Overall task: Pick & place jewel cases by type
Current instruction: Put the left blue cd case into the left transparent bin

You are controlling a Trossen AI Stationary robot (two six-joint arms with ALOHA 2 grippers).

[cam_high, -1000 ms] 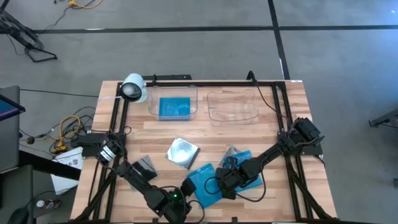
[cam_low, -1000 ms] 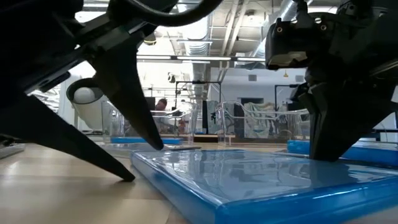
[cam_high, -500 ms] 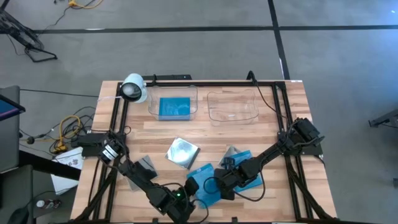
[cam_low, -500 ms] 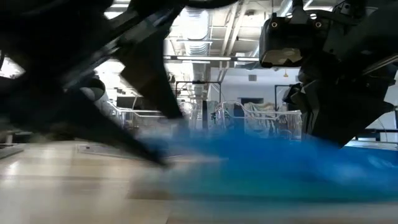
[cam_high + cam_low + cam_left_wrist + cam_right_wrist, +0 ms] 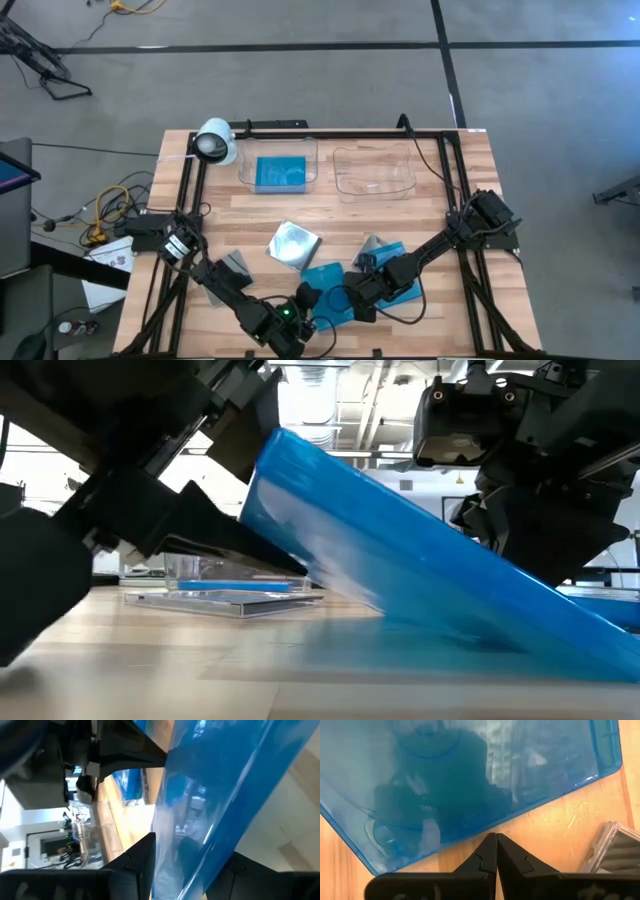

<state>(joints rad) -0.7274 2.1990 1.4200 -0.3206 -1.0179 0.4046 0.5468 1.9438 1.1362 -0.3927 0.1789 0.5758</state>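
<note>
A bright blue jewel case [image 5: 328, 283] stands tilted near the table's front edge, with my left gripper [image 5: 303, 300] holding its left end. My right gripper [image 5: 357, 293] is shut, and its tips stand at that case's right edge [image 5: 492, 827]. A second blue jewel case [image 5: 404, 287] lies flat under the right arm. Clear jewel cases lie flat at the middle [image 5: 293, 245], at the left [image 5: 232, 266] and by the right arm [image 5: 372, 246]. Another blue case [image 5: 280, 173] lies in the far left tray. My left gripper pinches the blue case's left end [image 5: 172, 865] between its two fingers, one on each flat face. The fingers come from the table's left, slanting down. That end [image 5: 265, 470] is raised, and the opposite edge [image 5: 540, 650] rests on the table. My right gripper's shut fingertips [image 5: 496, 845] point down at the case's right edge; I cannot tell whether they touch it.
Two clear rounded trays stand at the far side, the left one [image 5: 246, 178] holding the blue case and the right one [image 5: 375, 170] beside it. A white cylindrical camera [image 5: 213, 141] sits at the far left corner. A black frame [image 5: 450, 190] borders the tabletop.
My left gripper has turned at the wrist while rising and moving a little sideways, and it has tipped the blue case. The case's held left end has risen off the table, while its right edge has stayed down by my right gripper.
</note>
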